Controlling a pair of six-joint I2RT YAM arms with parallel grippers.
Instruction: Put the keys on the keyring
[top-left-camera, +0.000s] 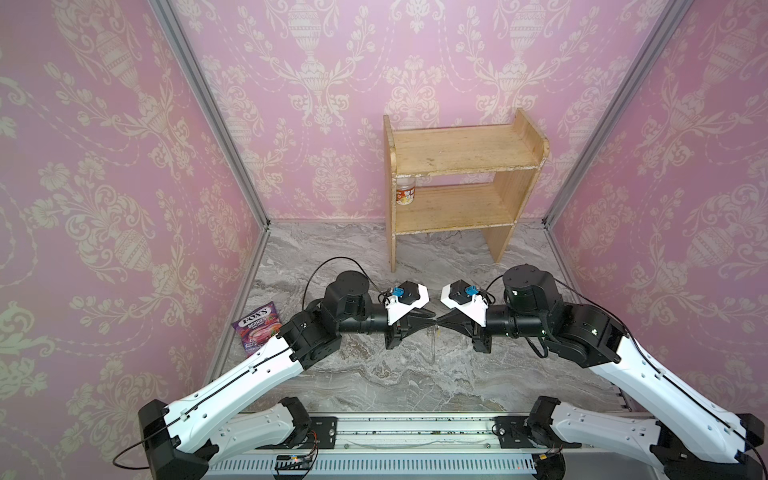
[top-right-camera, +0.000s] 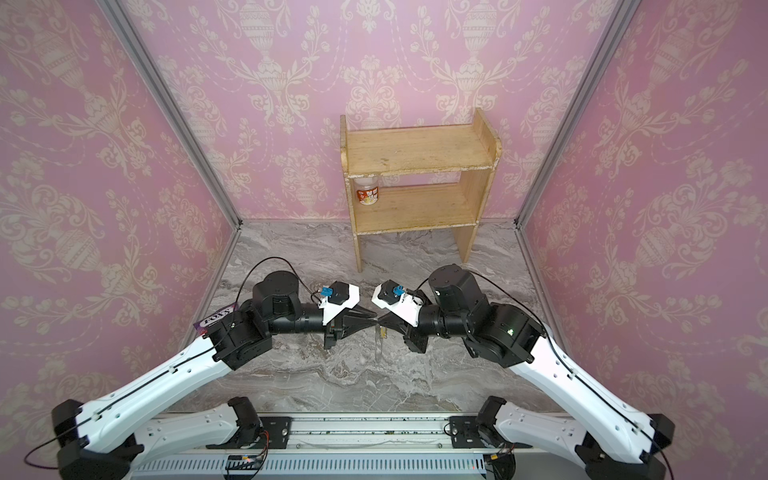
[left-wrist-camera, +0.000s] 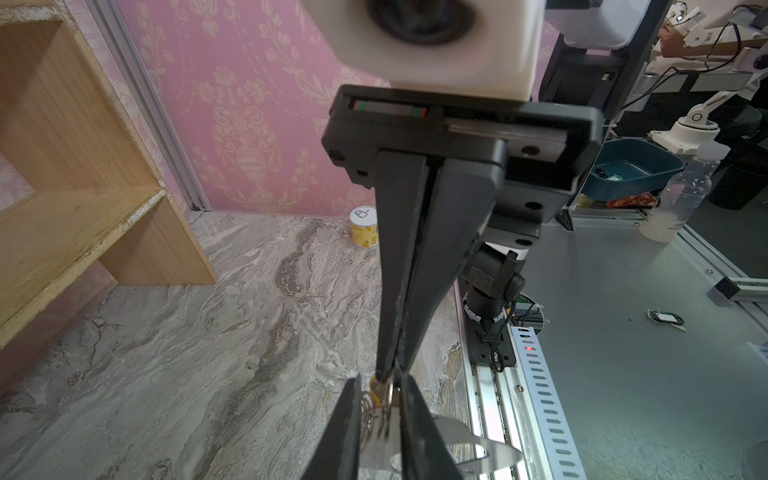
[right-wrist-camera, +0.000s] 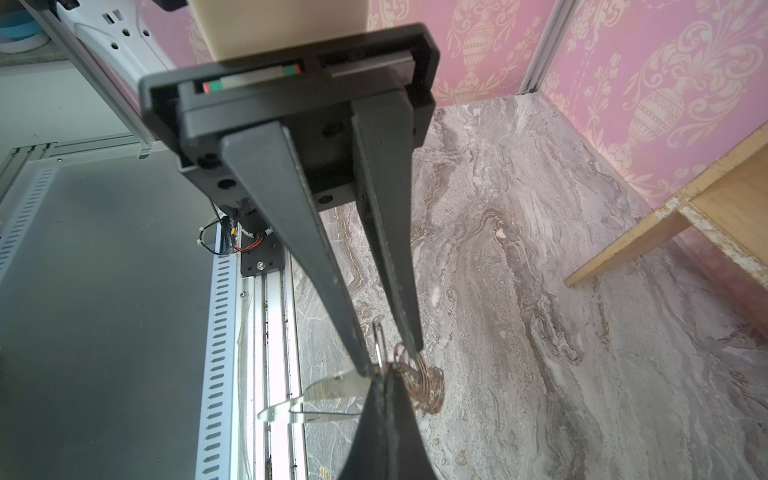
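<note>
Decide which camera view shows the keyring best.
The right wrist view: the keyring shows its plate, slot and ring cluster up close. The left wrist view has it partly hidden behind fingers; in both top views it hangs edge-on, a thin sliver.

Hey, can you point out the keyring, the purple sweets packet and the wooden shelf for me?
keyring (right-wrist-camera: 330, 386): right wrist view, on its flat silver plate.
purple sweets packet (top-left-camera: 258, 328): in a top view, on its printed front.
wooden shelf (top-left-camera: 461, 149): in a top view, on its top board.
</note>
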